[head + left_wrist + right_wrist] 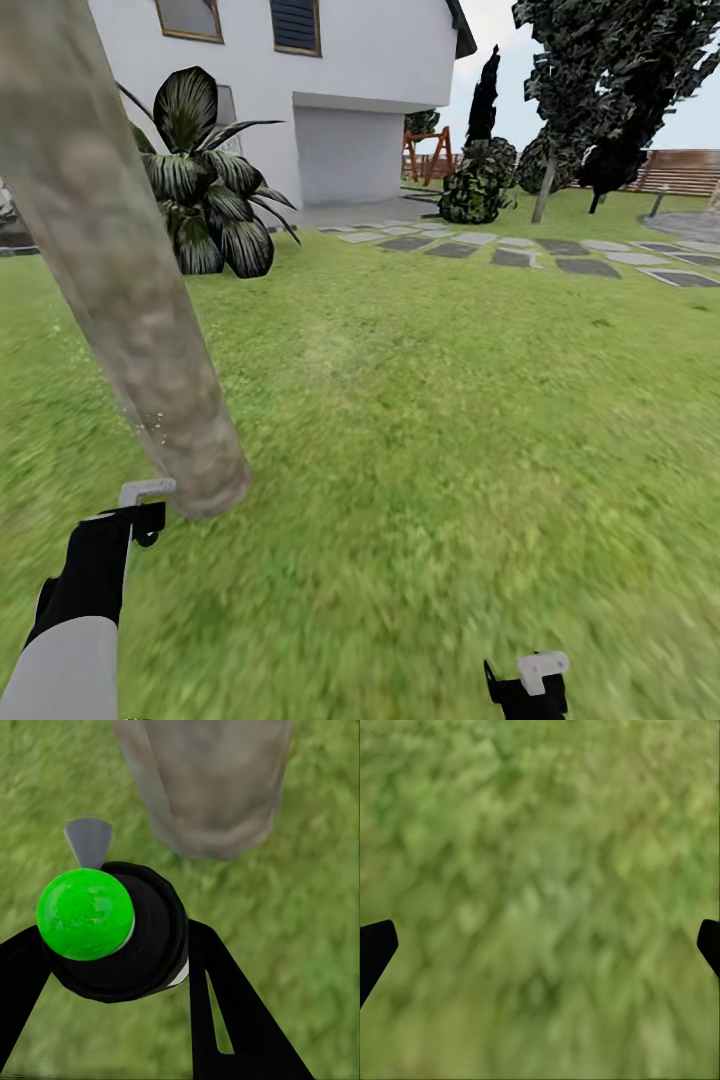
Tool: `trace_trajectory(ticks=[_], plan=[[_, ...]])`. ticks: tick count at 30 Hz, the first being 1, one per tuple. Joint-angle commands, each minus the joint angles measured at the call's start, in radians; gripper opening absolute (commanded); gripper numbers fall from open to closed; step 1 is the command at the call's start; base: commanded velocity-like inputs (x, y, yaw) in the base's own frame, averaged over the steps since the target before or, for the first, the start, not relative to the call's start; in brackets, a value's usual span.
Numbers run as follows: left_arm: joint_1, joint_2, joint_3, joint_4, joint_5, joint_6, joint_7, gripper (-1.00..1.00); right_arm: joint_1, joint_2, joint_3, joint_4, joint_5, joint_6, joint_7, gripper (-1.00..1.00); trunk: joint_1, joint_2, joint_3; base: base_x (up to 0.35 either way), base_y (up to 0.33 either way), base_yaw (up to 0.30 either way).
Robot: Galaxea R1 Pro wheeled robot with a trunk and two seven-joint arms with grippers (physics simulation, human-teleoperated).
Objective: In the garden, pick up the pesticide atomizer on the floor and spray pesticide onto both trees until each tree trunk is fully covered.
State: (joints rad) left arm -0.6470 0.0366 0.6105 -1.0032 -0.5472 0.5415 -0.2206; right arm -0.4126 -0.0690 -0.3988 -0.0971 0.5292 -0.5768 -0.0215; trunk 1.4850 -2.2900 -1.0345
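Grey-beige trunk (120, 300) stands just ahead of your left claw (112, 967), which is clenched on the atomizer (120, 934), nozzle toward the bark. Your right claw (540, 945) hangs released over grass.

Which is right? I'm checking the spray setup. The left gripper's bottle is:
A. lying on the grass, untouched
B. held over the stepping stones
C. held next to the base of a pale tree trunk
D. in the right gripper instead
C: the left gripper is shut on the atomizer, close to the foot of the tree trunk.
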Motion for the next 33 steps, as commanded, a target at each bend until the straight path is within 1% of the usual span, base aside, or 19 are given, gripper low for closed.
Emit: trace_trajectory(ticks=[1, 16, 21, 26, 33], plan=[[0.000, 0.000, 0.000, 0.000, 0.001, 0.000, 0.000, -1.00, 0.000, 0.000, 0.000, 0.000, 0.000, 0.000, 0.000, 1.00, 0.000, 0.000, 0.000, 0.162, -0.256, 0.277], [0.001, -0.001, -0.002, 0.000, 0.001, -0.001, -0.001, -1.00, 0.000, 0.000, 0.000, 0.000, 0.000, 0.000, 0.000, 1.00, 0.000, 0.000, 0.000, 0.166, -0.253, 0.276], [0.001, -0.001, -0.002, 0.000, 0.002, 0.000, -0.001, -1.00, 0.000, 0.000, 0.000, 0.000, 0.000, 0.000, 0.000, 1.00, 0.000, 0.000, 0.000, 0.147, -0.245, 0.037], [0.001, -0.002, -0.002, 0.001, 0.003, 0.000, 0.000, -1.00, 0.000, 0.000, 0.000, 0.000, 0.000, 0.000, 0.000, 1.00, 0.000, 0.000, 0.000, 0.009, -0.269, 0.028], [0.001, -0.002, -0.002, 0.001, 0.003, 0.000, 0.000, -1.00, 0.000, 0.000, 0.000, 0.000, 0.000, 0.000, 0.000, 1.00, 0.000, 0.000, 0.000, 0.004, -0.270, 0.255]])
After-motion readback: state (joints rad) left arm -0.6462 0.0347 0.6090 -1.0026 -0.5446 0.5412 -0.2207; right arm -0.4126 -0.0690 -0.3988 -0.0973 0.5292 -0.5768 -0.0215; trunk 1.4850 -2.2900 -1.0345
